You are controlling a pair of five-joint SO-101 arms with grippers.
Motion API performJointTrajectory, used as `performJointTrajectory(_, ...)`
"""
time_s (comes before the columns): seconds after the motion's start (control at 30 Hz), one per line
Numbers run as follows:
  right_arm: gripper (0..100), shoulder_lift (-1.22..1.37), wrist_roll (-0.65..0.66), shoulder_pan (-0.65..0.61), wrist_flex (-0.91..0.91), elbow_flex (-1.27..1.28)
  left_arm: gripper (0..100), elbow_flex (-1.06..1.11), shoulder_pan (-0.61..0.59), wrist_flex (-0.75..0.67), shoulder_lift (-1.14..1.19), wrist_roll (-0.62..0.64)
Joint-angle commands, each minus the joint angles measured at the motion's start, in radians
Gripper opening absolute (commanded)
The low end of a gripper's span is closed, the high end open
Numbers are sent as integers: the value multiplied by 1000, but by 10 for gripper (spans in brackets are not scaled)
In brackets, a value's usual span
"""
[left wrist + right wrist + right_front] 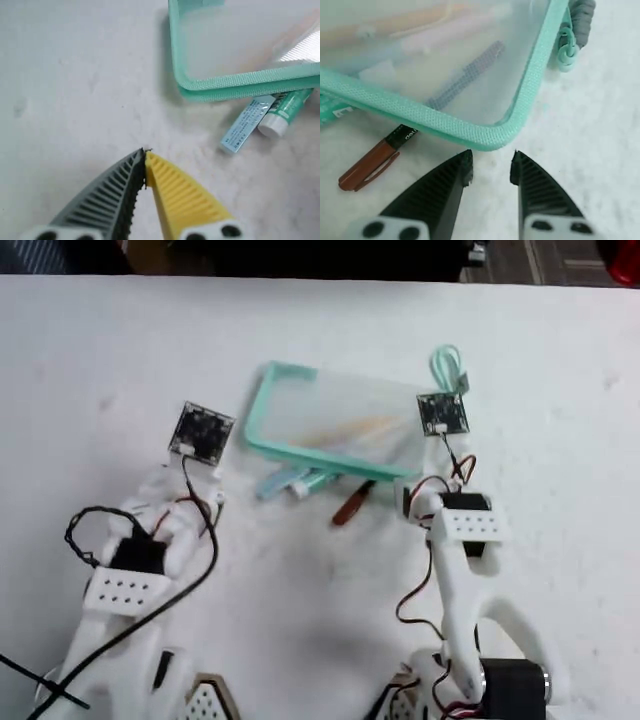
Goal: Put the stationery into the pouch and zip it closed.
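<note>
The left end effector [145,160] is hovering over bare tabletop [75,75] with its ribbed grey and yellow fingers pinched tip to tip. It is holding nothing and seems to be standing clear of the work. To its right the pouch [320,462] is lying flat, a frosted, translucent sleeve bound in mint woven edging with rounded corners. Pale pens are showing blurred through its wall. Two small tubes, a pale blue tube [245,126] and a green tube [281,114] with a white cap, are poking out from under its near edge, so they are probably not inside. Beside them a smooth red-brown pen [367,162] is lying on the tabletop with one end at that edge. The right end effector [490,167] is sitting narrowly open and empty just off the pouch's corner, likely lining up to pinch the edging. A mint cord loop [565,47] is trailing at the far corner.
</note>
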Motion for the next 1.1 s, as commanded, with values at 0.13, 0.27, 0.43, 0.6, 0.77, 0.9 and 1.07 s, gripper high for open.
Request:
performJointTrajectory(0.13, 133, -35, -8, 7, -21, -11, 53, -160, 7, 18, 193, -14)
performJointTrajectory(0.27, 133, -36, -8, 7, -19, -11, 60, -308, -36, 101, 403, 29)
performJointTrajectory(0.43, 133, -38, -8, 7, -22, -11, 60, -358, -62, 138, 433, 38)
performJointTrajectory(0.6, 133, -39, -8, 7, -22, -11, 60, -356, -65, 138, 427, 37)
performJointTrajectory(0.77, 127, -39, -8, 7, -22, -11, 57, -356, -67, 138, 429, 26)
performJointTrajectory(0.9, 20, -39, -8, 7, -22, -11, 18, -356, -67, 138, 429, 26)
performJointTrajectory(1.07, 84, -36, -8, 18, -24, -14, 21, -356, -67, 138, 429, 29)
